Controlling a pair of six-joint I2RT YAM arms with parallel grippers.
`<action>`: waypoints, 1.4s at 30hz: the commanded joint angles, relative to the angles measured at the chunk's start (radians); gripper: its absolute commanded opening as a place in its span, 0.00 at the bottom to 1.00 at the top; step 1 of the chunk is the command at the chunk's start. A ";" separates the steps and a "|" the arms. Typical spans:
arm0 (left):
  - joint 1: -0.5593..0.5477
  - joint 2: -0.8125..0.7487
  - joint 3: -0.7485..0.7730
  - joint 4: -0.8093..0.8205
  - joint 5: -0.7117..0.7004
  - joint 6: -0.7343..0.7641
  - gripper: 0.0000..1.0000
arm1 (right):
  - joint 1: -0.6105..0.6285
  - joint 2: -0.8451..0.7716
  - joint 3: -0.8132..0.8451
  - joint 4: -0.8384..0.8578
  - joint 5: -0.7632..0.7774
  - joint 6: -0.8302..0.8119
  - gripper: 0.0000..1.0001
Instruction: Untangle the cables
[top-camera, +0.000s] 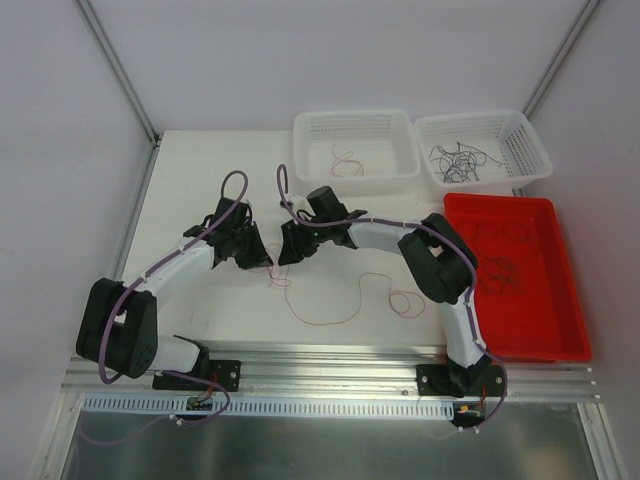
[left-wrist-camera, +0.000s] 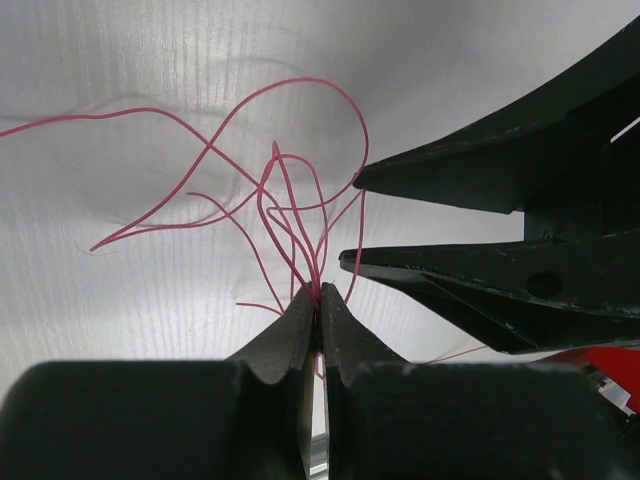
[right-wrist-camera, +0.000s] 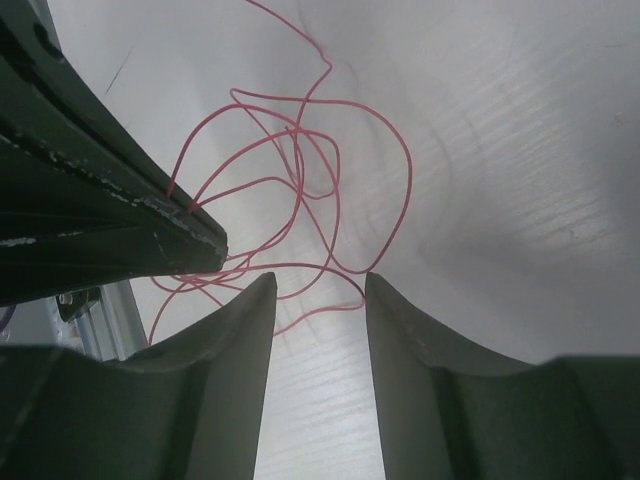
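Note:
A tangle of thin red cables (top-camera: 279, 277) lies on the white table between my two grippers; a long red strand (top-camera: 350, 300) trails to the right of it. My left gripper (left-wrist-camera: 320, 296) is shut on a bunch of red strands (left-wrist-camera: 290, 215), whose loops fan out above its tips. It shows in the top view (top-camera: 262, 262) just left of the tangle. My right gripper (right-wrist-camera: 320, 285) is open, its fingers astride the red loops (right-wrist-camera: 300, 190) without closing on them. In the top view it (top-camera: 287, 255) sits right beside the left gripper.
A white basket (top-camera: 355, 150) at the back holds one red cable. A second white basket (top-camera: 480, 148) holds dark cables. A red tray (top-camera: 520, 275) on the right holds more thin cables. The table's aluminium front rail (top-camera: 330, 365) runs below the arms.

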 joint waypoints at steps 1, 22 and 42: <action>-0.008 -0.035 0.003 0.017 0.019 0.022 0.00 | 0.003 -0.009 -0.009 0.057 -0.072 -0.009 0.43; -0.008 -0.064 -0.032 0.003 -0.085 -0.025 0.00 | -0.041 -0.165 -0.176 0.082 -0.033 -0.011 0.01; 0.034 -0.152 -0.075 -0.133 -0.318 -0.117 0.01 | -0.458 -0.967 -0.267 -0.492 0.282 -0.100 0.01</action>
